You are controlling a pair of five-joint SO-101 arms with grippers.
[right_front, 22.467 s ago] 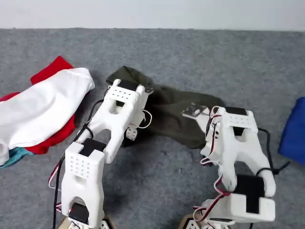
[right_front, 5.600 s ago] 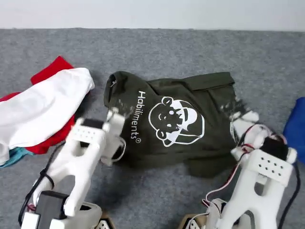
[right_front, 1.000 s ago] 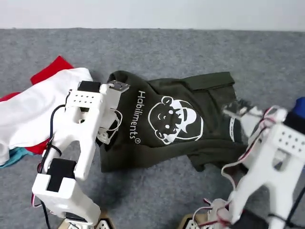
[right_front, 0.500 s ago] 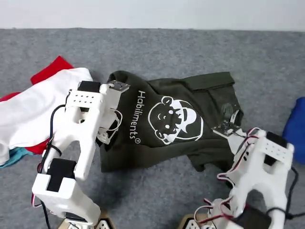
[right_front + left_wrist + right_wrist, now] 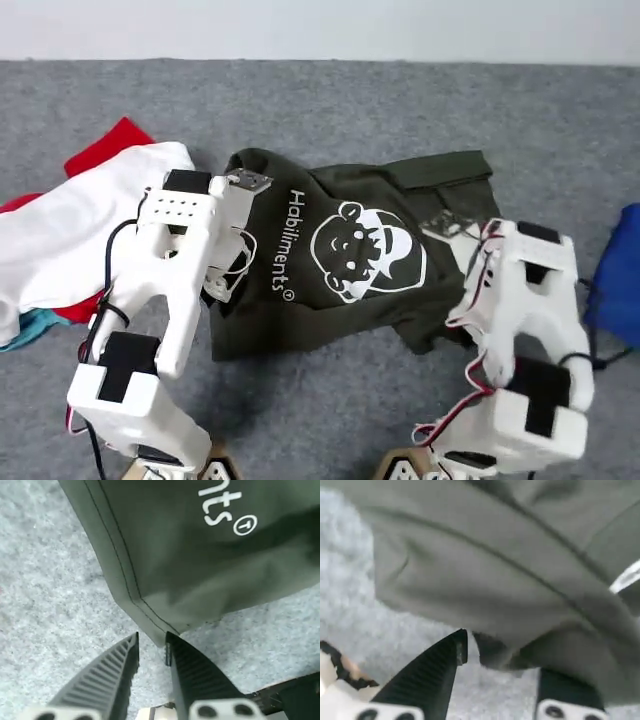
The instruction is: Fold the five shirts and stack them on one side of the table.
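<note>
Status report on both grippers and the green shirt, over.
Left gripper open at hem corner of green shirt. Right gripper open astride a fold on its other side. Shirt spread print-up, not folded. White shirt heaped close by.

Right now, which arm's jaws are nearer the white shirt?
Left. The left arm sits at the olive shirt's edge beside the white shirt; the right arm is at its opposite edge.

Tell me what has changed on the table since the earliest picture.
The dark green printed cloth shirt, bunched up at first, now lies spread, print up. The right gripper has swung in from the right to the shirt's right edge, fingers open over a fold. The left gripper has kept at a hem corner for the last second. The white shirt and the red shirt beneath have not moved.
</note>
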